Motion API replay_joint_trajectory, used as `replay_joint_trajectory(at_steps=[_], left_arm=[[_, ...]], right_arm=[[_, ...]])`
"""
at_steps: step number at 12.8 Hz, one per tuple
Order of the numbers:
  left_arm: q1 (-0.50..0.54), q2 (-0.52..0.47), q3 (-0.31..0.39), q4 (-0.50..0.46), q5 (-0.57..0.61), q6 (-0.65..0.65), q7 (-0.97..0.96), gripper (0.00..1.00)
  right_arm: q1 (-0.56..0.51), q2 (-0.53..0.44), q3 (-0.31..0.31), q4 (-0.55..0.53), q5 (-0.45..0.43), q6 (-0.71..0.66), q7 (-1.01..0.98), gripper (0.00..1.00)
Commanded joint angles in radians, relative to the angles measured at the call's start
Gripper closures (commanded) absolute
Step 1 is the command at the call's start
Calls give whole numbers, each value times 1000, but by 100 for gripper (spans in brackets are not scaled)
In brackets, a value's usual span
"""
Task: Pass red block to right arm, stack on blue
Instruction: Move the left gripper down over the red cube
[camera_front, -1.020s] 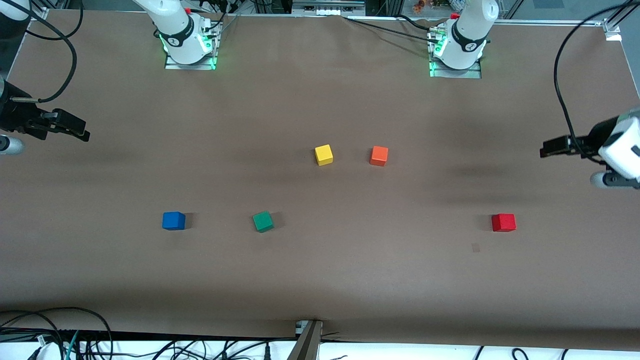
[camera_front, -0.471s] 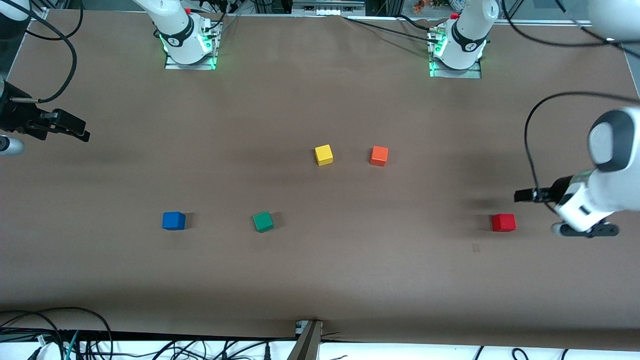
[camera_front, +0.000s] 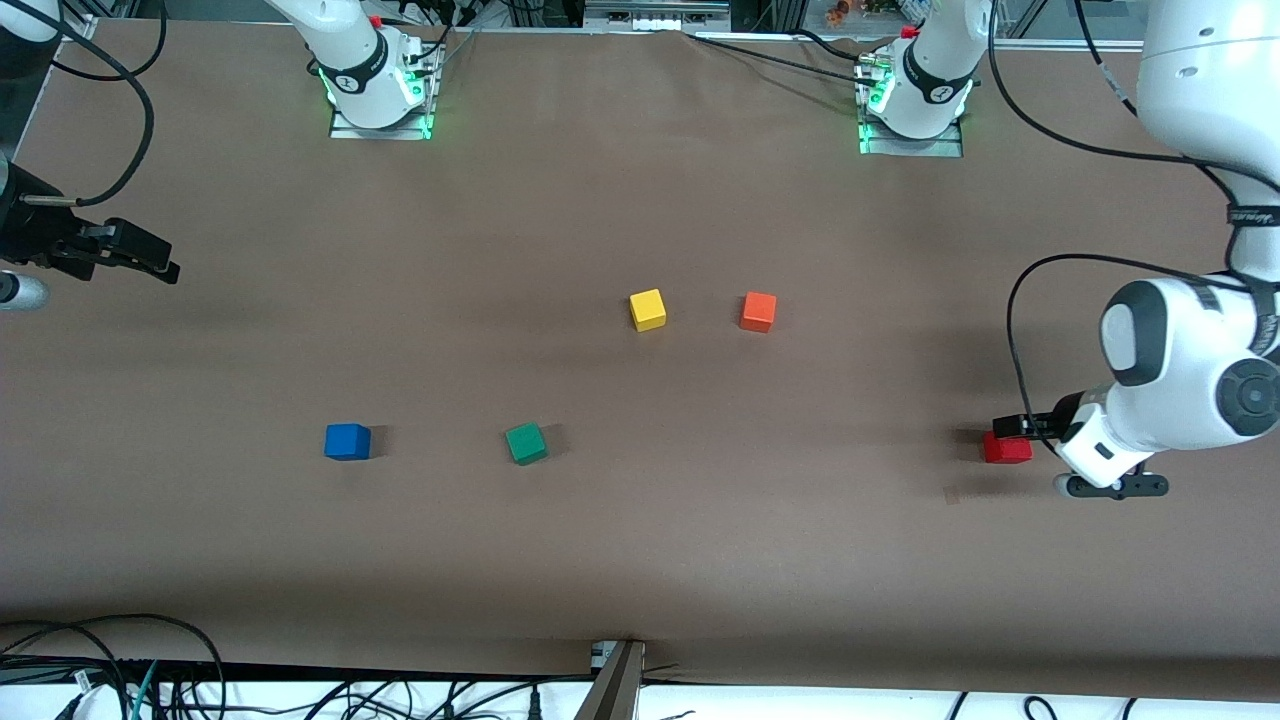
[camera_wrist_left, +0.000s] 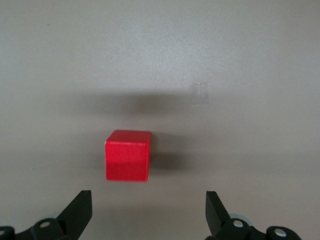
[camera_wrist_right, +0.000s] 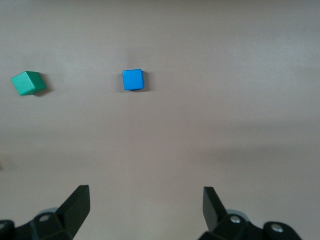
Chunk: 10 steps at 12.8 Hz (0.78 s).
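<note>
Red block (camera_front: 1005, 448): small matte cube, flat on the table (camera_front: 640, 520) at the left arm's end, well apart from the blue (camera_front: 347, 441). Likely light and rigid, not fragile; plain faces should give your pads fair friction. Take it across two opposite side faces, square on.

Left gripper (camera_front: 1012, 427): just over the cube, fingers spread wide, holding nothing; its height above the cube is hard to judge.

Right gripper (camera_front: 150, 262): waiting at its own end of the table, jaws wide, empty.

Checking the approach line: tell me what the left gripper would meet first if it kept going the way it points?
Probably the red block: it lies just ahead of the open left gripper, slightly off-centre between the fingers.
</note>
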Motion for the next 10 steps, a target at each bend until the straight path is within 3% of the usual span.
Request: replay_joint_trajectory(at_steps=[1, 10], left_arm=[[15, 30, -1, -25, 1, 79, 38, 0], [47, 78, -1, -94, 2, 222, 136, 0]], right_arm=[[-5, 5, 4, 18, 4, -5, 1, 0], [-2, 5, 6, 18, 14, -5, 2, 0]])
